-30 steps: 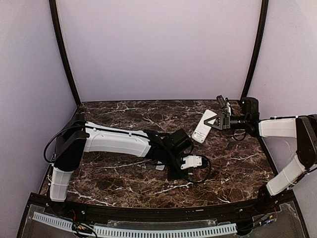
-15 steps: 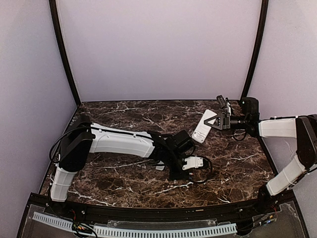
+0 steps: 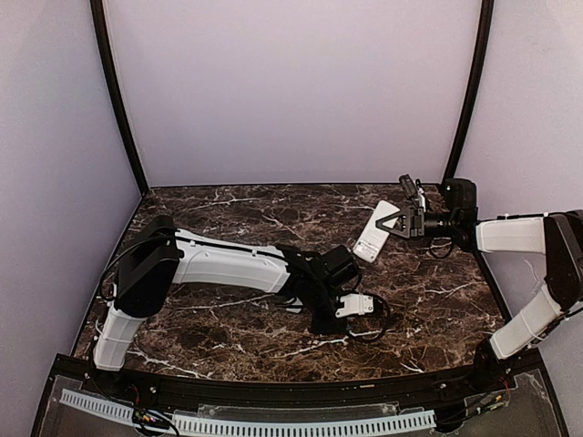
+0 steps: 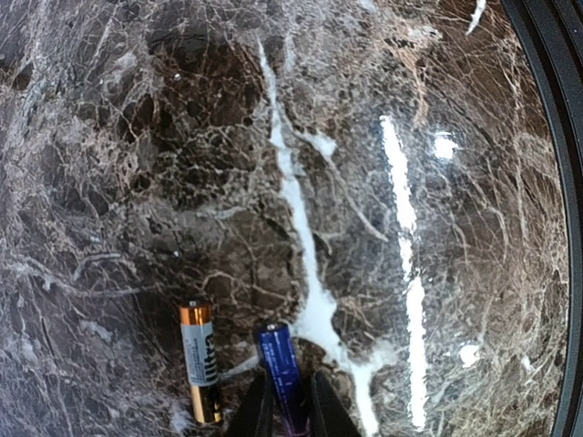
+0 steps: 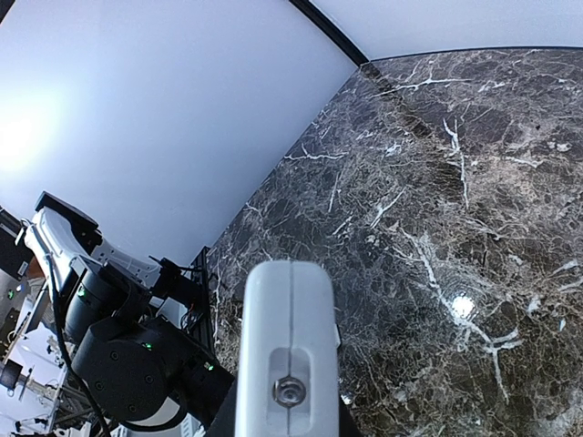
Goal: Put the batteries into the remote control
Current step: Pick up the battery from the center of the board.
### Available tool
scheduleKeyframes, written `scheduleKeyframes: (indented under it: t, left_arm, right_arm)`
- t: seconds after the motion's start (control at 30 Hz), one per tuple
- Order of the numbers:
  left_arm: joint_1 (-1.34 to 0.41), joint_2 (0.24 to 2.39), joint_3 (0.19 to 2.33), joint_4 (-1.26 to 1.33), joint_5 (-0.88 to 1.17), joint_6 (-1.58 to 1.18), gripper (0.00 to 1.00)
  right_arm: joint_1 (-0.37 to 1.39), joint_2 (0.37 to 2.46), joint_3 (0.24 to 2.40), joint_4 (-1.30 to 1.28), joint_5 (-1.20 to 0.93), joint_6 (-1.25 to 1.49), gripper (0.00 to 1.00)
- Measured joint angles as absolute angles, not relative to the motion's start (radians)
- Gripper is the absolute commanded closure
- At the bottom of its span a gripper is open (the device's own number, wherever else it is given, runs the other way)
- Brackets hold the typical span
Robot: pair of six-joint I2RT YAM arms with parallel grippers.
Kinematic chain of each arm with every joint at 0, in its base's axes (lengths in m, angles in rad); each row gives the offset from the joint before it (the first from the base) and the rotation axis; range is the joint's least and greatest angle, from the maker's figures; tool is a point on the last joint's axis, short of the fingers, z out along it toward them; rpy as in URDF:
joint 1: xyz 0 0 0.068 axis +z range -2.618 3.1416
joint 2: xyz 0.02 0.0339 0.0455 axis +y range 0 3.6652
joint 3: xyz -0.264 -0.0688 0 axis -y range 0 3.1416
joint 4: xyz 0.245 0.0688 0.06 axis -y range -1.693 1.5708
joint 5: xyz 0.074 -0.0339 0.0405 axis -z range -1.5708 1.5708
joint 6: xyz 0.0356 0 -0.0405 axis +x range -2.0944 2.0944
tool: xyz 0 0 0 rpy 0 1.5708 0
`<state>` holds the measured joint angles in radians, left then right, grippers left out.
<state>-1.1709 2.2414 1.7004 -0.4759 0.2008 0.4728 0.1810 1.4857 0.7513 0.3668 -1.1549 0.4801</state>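
Note:
In the left wrist view my left gripper [image 4: 287, 414] is closing on a blue battery [image 4: 281, 369], whose free end points away from the fingers. A second battery [image 4: 200, 364], silver and gold, lies on the marble just left of it. In the top view the left gripper [image 3: 321, 319] points down at the table's near side and hides both batteries. My right gripper [image 3: 386, 225] is shut on the white remote control [image 3: 372, 240] and holds it tilted above the back right of the table. In the right wrist view the remote [image 5: 288, 337] shows end-on between the right gripper's [image 5: 288, 426] fingers.
The dark marble table [image 3: 228, 218] has pale walls on three sides and black corner posts [image 3: 117, 100]. A black rail [image 3: 273, 391] runs along the near edge. The left arm's cable [image 3: 375, 320] loops beside its wrist.
The left arm has shifted a little to the right and nearer, its gripper moving with it. The right arm and the remote have not moved.

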Motion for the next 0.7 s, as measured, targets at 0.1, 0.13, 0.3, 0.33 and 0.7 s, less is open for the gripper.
scheduleKeyframes:
  t: [0.1,0.13,0.3,0.33,0.7]
  left_arm:
    - [-1.176,2.243,1.701,-0.490,0.197,0.481,0.88]
    - [-1.179,2.243,1.701,-0.496,0.193,0.487,0.88]
    - [-1.199,2.243,1.706,-0.518,0.170,0.503,0.94]
    - [-1.203,2.243,1.708,-0.523,0.164,0.505,0.96]
    - [-1.220,2.190,1.647,-0.524,0.091,0.461,1.00]
  right_arm:
    - [0.181,1.486,0.750,0.369,-1.156,0.482,1.00]
    - [0.181,1.486,0.749,0.371,-1.156,0.484,1.00]
    - [0.180,1.487,0.746,0.376,-1.156,0.488,1.00]
    - [0.180,1.487,0.745,0.377,-1.157,0.488,1.00]
    - [0.180,1.487,0.745,0.383,-1.159,0.491,1.00]
